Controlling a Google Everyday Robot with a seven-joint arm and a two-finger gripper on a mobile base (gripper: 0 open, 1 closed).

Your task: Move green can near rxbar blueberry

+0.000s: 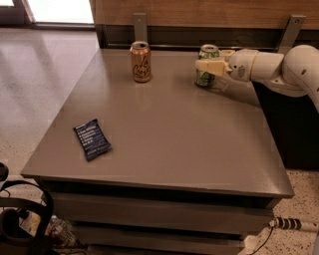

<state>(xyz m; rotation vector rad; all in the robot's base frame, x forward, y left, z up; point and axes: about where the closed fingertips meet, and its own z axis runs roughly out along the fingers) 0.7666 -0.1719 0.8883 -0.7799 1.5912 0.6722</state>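
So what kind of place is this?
Probably an office break area or test space: a speckled polished floor, a wooden wall, and a grey table bearing the green can, an orange can and the rxbar blueberry. The gripper is at the green can, at the back.

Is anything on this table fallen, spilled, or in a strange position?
Nothing stands out. The green can and orange can stand upright, the rxbar blueberry lies flat on the table, and the gripper is at the green can.
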